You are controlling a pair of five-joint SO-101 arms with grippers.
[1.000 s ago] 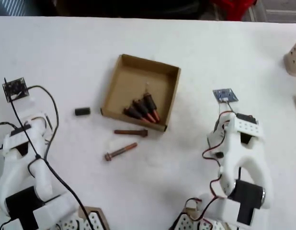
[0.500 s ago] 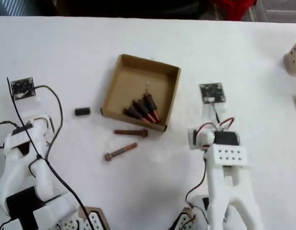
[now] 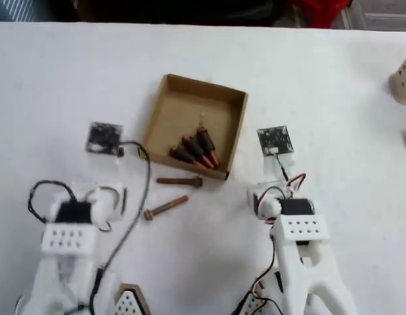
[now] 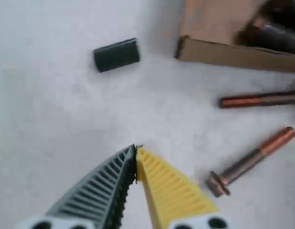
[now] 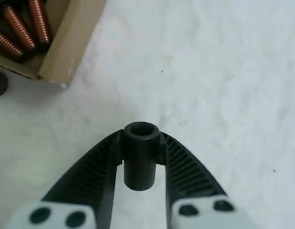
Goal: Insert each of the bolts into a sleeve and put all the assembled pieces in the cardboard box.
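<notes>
- Since 1 second ago the left arm has swung inward over the table (image 3: 334, 79). The left arm now stands over the spot where the loose sleeve (image 4: 116, 55) lies, and the right arm has stayed beside the cardboard box (image 3: 190, 82).
- Your right gripper (image 5: 140, 137) is clamped on a black sleeve (image 5: 139, 162), with the open bore facing its wrist camera, above bare table near the box's corner. The jaws hold only the sides of a smooth cylinder. A bump or a sideways push from a bolt could tilt it or squeeze it out.
- Your left gripper (image 4: 136, 150) has its fingers pressed together and holds nothing. It hangs over the table between the loose sleeve and the slanted bolt (image 4: 252, 160). If you lower it without spreading the jaws, it will shove the bolt rather than take it.
- Both bolts are round and lie free. The bolt by the box (image 4: 262, 100) sits just beside the wall, so a jaw may catch the cardboard and shift the box and the 3 assembled pieces (image 3: 195, 151) inside.
- The left arm's black cable (image 3: 140, 190) hangs near the slanted bolt's head. A sweep of that arm could drag or roll the bolt.
- The bore is narrow, so a bolt gripped off-axis will likely jam at the mouth.
</notes>
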